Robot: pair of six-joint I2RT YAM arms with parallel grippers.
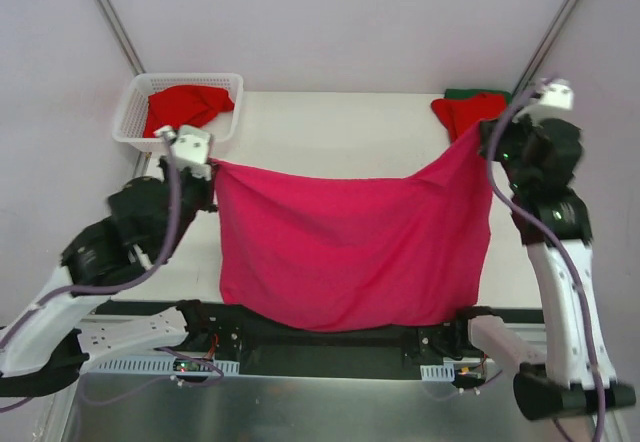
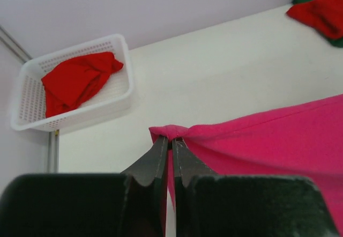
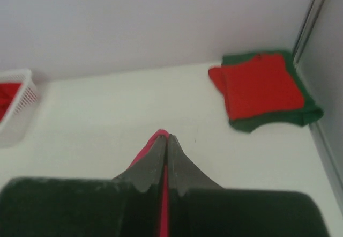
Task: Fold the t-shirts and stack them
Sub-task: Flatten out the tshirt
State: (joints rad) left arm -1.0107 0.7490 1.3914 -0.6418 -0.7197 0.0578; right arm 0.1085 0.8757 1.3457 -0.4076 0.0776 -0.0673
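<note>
We hold the pink t-shirt (image 1: 350, 252) stretched between our left end effector (image 2: 171, 139) and right end effector (image 3: 167, 136), both clamped on its top corners, and pulling apart too hard could make a corner slip out.

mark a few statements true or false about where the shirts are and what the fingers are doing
1. The pink t-shirt is held up between the two arms, one top corner in the left fingers and the other in the right fingers. True.
2. The white basket holds nothing. False: a crumpled red t-shirt lies in it.
3. At the far right corner of the table, a folded red t-shirt lies on a green t-shirt. True.
4. The right fingers are open and clear of any cloth. False: they are shut on pink cloth.
</note>
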